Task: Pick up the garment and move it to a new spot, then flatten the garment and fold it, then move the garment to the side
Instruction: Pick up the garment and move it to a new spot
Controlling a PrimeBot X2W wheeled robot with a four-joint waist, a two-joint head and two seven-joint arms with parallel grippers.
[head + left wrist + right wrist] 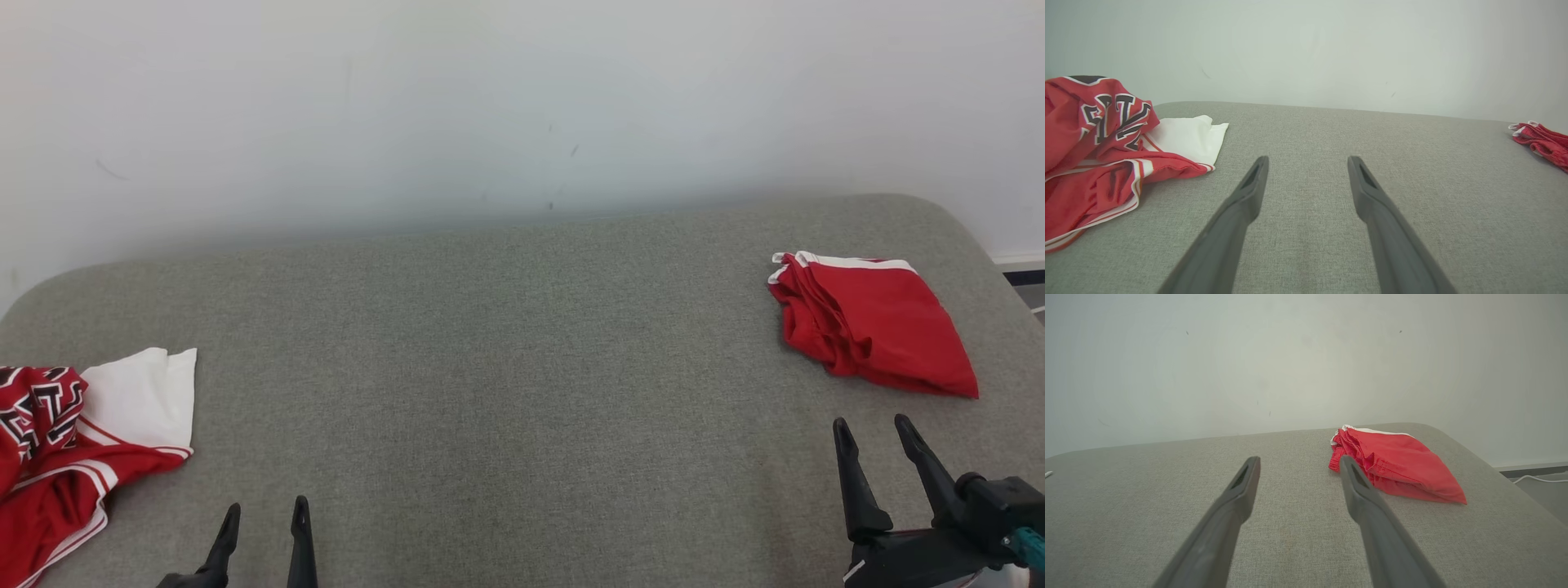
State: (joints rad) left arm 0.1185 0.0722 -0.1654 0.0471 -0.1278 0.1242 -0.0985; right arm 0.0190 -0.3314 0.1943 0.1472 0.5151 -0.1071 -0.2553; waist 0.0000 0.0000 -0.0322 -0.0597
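Grey woven padding (522, 367) meets a pale wall. The left gripper (267, 505) and right gripper (872, 423) hover spread wide, holding nothing. The crumpled jersey (57, 441), thin red-and-white cloth with black lettering, lies near left. A folded red garment (878, 327) sits far right. Pinching the jersey's banded hem, not the heap, would likely lift it cleanly.
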